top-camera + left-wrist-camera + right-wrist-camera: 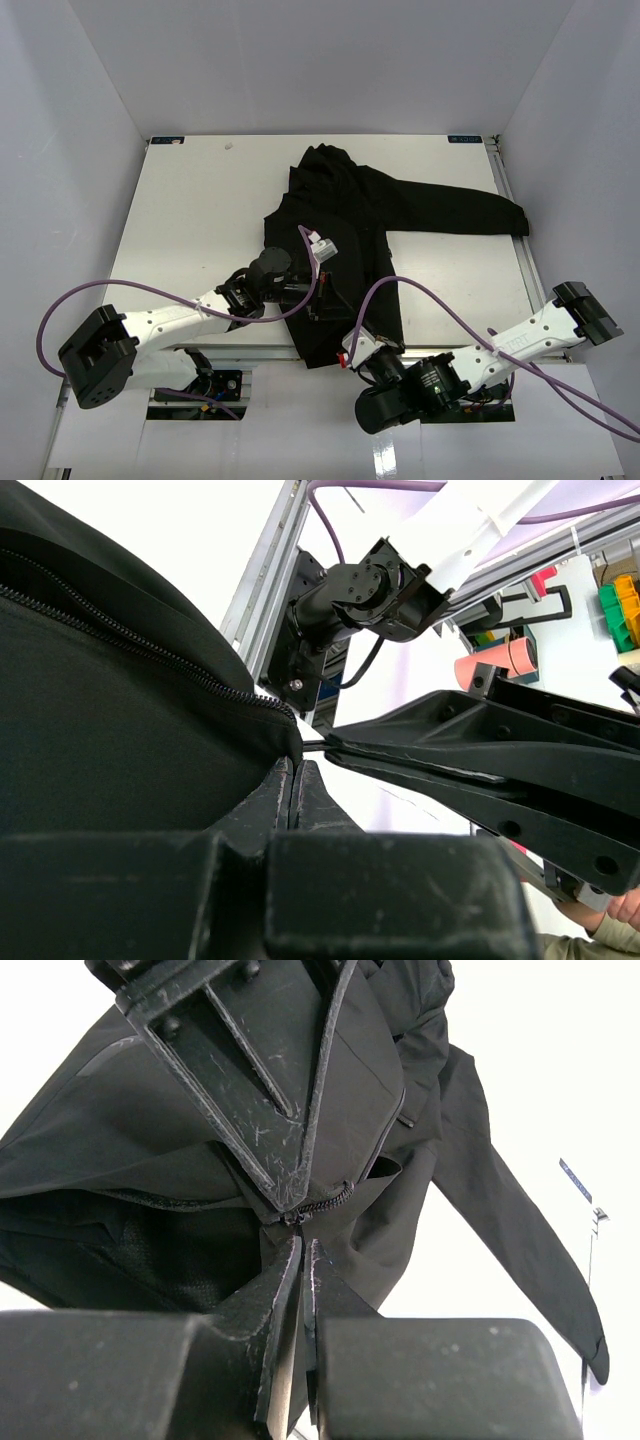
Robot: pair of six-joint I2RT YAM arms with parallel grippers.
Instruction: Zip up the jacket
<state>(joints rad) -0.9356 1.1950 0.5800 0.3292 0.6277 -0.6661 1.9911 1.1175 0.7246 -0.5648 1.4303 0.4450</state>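
The black, faintly shiny jacket (350, 215) lies crumpled right of the middle of the white table (200, 200), with one sleeve (460, 212) stretched toward the right edge. At the hem, the left gripper (295, 775) is pinched shut on fabric beside the zipper (130, 635). The right gripper (302, 1250) meets it tip to tip, jaws closed at the zipper's end, though a hold is unclear. A purple cable (440, 305) arches over the lower right of the jacket.

The large fabric jacket (400, 205) is plain black, slightly glossy; flat surface (190, 220) plain white; arm cables (120, 284) purple; left hand (297, 765) and right hand (302, 1243) scuffed black.
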